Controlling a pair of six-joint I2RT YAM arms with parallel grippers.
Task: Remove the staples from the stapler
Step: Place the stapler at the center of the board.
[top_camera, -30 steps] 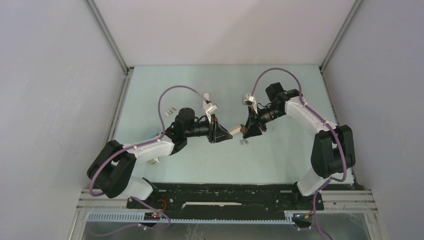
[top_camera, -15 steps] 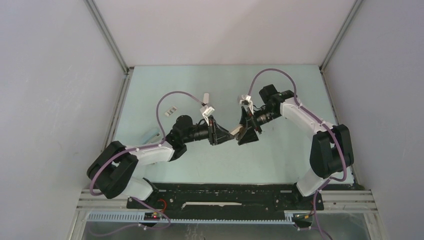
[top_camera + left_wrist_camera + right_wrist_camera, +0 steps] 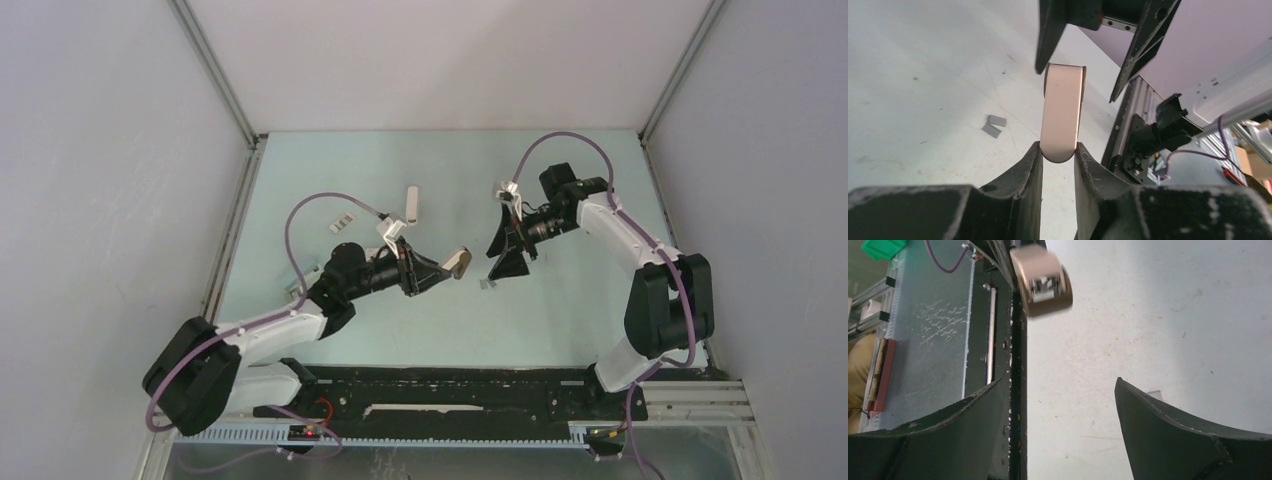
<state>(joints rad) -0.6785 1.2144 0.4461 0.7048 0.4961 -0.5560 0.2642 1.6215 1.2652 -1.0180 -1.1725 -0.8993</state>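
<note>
- Top view: the left gripper [image 3: 443, 270] clamps the stapler [image 3: 459, 262] over the bench [image 3: 400, 325]. The right gripper [image 3: 503, 265] stands wide, apart from it, with staples [image 3: 488, 286] lying near.
- Left wrist: stapler [image 3: 1062, 110] pinched at its near end; staples [image 3: 993, 125] on the bench.
- Right wrist: gripper [image 3: 1058, 382] spread wide and empty; stapler [image 3: 1042, 280] ahead, blurred.

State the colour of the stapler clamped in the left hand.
The stapler is dull beige; the left wrist view shows it best.
</note>
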